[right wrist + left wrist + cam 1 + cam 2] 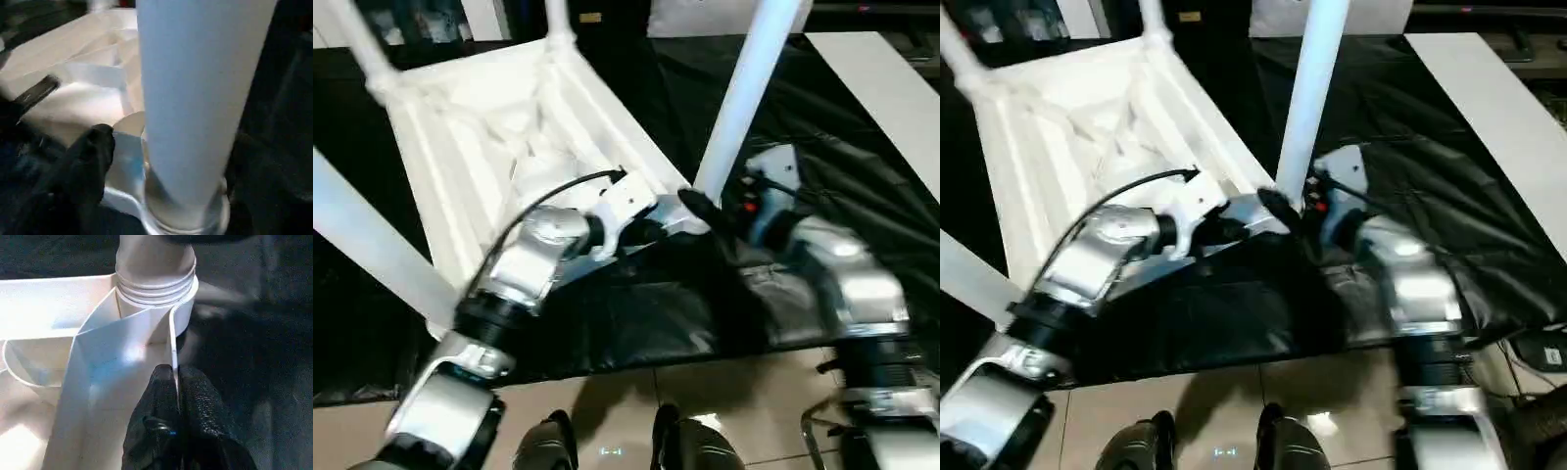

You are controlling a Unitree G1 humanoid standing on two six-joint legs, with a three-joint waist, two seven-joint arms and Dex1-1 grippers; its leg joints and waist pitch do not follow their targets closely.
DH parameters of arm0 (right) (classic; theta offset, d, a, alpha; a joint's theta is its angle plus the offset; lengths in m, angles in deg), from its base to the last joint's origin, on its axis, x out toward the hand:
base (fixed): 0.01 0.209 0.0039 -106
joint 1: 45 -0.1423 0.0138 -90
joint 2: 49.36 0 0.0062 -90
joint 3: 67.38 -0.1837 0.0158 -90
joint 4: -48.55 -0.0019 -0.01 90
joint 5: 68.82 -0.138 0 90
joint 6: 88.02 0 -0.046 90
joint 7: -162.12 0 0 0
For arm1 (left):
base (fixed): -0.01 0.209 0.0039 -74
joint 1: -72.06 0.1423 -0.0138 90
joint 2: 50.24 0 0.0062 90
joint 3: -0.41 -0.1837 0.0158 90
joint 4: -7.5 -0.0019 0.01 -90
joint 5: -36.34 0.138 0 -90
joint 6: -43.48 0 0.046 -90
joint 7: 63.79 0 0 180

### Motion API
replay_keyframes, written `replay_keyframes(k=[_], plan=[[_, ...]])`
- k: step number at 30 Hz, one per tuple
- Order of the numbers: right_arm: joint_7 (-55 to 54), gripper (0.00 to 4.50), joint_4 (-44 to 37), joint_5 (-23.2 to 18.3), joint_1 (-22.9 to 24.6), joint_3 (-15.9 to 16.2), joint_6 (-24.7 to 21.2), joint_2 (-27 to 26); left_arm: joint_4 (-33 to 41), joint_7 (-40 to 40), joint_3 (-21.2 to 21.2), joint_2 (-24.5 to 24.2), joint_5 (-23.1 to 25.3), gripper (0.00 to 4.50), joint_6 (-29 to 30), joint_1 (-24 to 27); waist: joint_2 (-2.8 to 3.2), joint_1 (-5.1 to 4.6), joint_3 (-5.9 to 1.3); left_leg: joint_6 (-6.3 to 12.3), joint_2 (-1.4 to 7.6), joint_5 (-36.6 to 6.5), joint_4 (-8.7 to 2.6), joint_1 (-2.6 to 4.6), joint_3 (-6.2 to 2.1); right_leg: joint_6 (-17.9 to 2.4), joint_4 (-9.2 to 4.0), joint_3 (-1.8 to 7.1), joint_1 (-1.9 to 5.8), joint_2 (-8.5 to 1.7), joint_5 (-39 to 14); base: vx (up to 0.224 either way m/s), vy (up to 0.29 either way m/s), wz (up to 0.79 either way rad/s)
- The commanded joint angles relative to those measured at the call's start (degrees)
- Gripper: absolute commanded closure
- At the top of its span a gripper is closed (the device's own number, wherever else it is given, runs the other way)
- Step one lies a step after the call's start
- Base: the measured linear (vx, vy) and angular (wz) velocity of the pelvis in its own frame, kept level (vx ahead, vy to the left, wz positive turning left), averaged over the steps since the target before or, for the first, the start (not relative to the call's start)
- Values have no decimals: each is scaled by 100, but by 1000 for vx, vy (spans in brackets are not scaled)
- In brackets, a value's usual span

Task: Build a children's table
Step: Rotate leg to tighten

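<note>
**Table upside down, left gripper on its rim**

The children's table [509, 127] lies inverted on the black-covered work surface [862, 166], legs up. The left gripper [175, 382] pinches its near-right rim beside the leg [744, 98]. The right gripper [95, 147] is spread beside that leg.

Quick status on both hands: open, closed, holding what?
Left hand: closed, pinching a thin rib of the table top near the corner socket.
Right hand: open, holding nothing; it sits beside the leg.

The children's table [499, 127] lies upturned on the work surface [862, 176]; legs [749, 88] upright.
</note>
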Motion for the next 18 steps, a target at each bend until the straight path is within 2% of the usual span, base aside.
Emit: replay_keyframes(k=[1, 5, 6, 7, 9, 10, 12, 14, 15, 16, 18], plan=[[899, 33, 119, -93, 79, 81, 283, 369, -34, 632, -179, -185, -143, 450, -344, 75, -85, 27, -511, 930, 266, -778, -232, 58, -78, -917, -356, 382, 487, -443, -1847, 0, 0, 0], [1640, 33, 232, -254, 95, 207, 469, 683, -46, 1089, -246, -403, -250, 450, -645, 89, -90, 27, -494, 838, 306, -1035, -245, 77, -106, -871, -385, 372, 462, -447, -2257, 0, 0, 0], [1910, 33, 349, -259, 78, 229, 707, 784, -8, 1424, -265, -521, -359, 450, -786, 121, -77, 33, -498, 783, 309, -1110, -240, 82, -111, -872, -394, 370, 449, -464, -2358, 0, 0, 0], [2136, 33, 375, -325, 85, 235, 725, 835, 15, 1629, -286, -588, -419, 450, -833, 134, -96, 30, -498, 757, 315, -1102, -243, 83, -106, -902, -383, 376, 446, -458, -2343, 0, 0, 0], [2394, 33, 408, -420, 86, 256, 681, 900, 5, 1798, -310, -649, -448, 450, -919, 135, -90, 46, -504, 767, 331, -1060, -244, 95, -104, -962, -365, 387, 435, -450, -2228, 0, 0, 0], [2947, 33, 466, -662, 96, 331, 514, 1048, -46, 2129, -395, -786, -466, 450, -1119, 122, -75, 69, -517, 825, 334, -1030, -234, 106, -99, -1024, -348, 387, 440, -441, -2092, 0, 0, 0], [3166, 67, 521, -743, 85, 358, 435, 1097, -84, 2265, -436, -848, -479, 450, -1215, 109, -65, 109, -527, 899, 354, -906, -224, 93, -92, -1110, -304, 393, 438, -433, -1847, 0, 0, 0], [3325, 67, 615, -787, 51, 383, 408, 1117, -122, 2455, -491, -915, -488, 450, -1359, 94, -78, 154, -532, 923, 348, -867, -214, 84, -82, -1142, -293, 394, 444, -443, -1797, 0, 0, 0], [3335, 72, 628, -789, 46, 384, 409, 1116, -122, 2486, -500, -924, -490, 450, -1375, 94, -93, 178, -524, 901, 348, -865, -218, 86, -80, -1136, -292, 397, 439, -454, -1848, 0, 0, 0], [3345, 101, 716, -800, -1, 385, 432, 1071, -89, 2635, -550, -965, -502, 450, -1432, 98, -94, 191, -526, 871, 345, -836, -220, 84, -82, -1135, -294, 398, 439, -461, -1883, 0, 0, 0], [3394, 112, 729, -839, -23, 408, 388, 1015, -38, 2740, -582, -973, -533, 450, -1441, 107, -95, 192, -530, 833, 343, -838, -221, 79, -86, -1134, -293, 394, 446, -462, -1945, 0, 0, 0]])
